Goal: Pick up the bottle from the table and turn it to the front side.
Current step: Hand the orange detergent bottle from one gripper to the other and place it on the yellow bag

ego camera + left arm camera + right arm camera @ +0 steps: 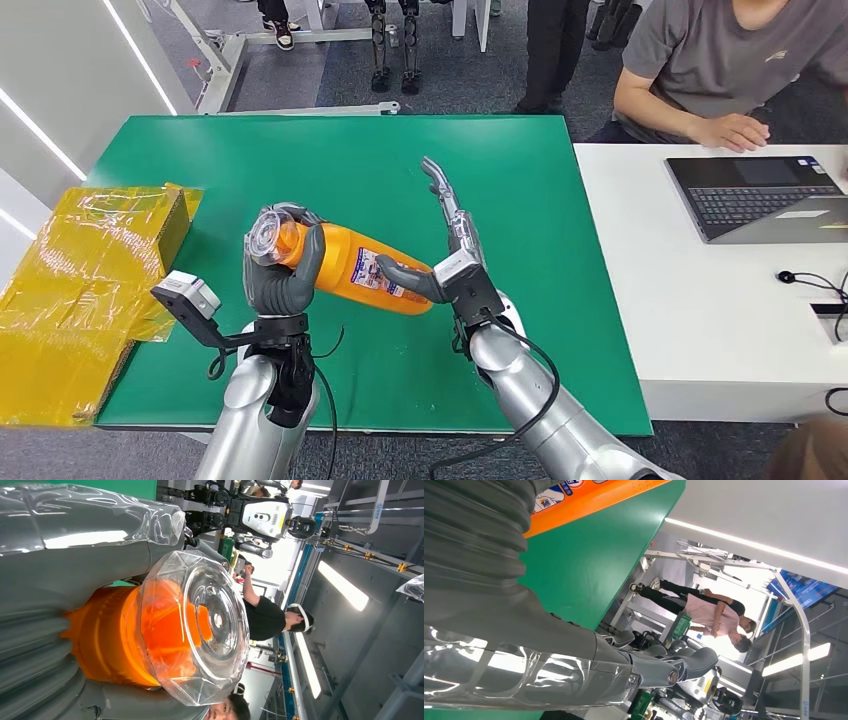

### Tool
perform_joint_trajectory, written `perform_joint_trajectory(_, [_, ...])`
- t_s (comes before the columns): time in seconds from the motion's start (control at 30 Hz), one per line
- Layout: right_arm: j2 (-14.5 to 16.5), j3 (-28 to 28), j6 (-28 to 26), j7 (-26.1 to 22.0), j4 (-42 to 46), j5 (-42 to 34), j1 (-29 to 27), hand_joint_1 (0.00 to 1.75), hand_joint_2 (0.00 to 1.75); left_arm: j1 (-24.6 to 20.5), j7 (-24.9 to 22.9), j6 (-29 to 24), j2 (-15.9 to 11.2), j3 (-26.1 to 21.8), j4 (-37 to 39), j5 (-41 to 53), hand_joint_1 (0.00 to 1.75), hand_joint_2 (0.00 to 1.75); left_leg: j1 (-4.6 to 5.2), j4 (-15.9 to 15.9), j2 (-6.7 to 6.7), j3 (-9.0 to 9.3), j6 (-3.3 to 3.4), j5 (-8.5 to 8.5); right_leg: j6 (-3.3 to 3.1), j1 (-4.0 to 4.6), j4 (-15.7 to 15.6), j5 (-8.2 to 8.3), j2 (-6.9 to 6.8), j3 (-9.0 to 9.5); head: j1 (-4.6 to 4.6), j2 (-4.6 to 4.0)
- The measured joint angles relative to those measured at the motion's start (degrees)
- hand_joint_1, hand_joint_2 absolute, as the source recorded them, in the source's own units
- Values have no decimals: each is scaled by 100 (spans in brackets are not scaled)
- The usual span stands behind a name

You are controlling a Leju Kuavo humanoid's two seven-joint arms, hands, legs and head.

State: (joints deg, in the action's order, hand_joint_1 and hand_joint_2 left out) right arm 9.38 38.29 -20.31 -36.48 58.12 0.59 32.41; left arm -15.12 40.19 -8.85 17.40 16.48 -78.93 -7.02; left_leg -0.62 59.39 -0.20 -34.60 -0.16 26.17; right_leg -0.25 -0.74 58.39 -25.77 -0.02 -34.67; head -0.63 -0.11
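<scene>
An orange bottle [365,268] with a clear faceted cap [268,235] lies tilted on its side above the green table [300,160], label facing up. My left hand [285,275] grips its cap end, fingers wrapped around the neck. In the left wrist view the cap [200,625] sits close up beyond my left hand [60,570]. My right hand [455,250] stands beside the bottle's base end, thumb against the label and fingers stretched straight up, apart from the bottle. The right wrist view shows a strip of the bottle [589,500] past my right hand [499,605].
A yellow wrapped box [90,260] sits at the table's left edge. To the right stands a white table [700,330] with a laptop [760,195], where a person [730,60] sits. More people stand behind the green table.
</scene>
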Motion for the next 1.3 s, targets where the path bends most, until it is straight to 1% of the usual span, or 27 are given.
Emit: perform_joint_trajectory(1.3, [0, 0, 0, 0, 0, 0, 0, 0, 175, 0, 0, 0, 0, 0, 0, 0, 175, 175, 0, 0, 0, 0, 0, 0, 0, 0, 0, 0, 0, 0, 1, 0])
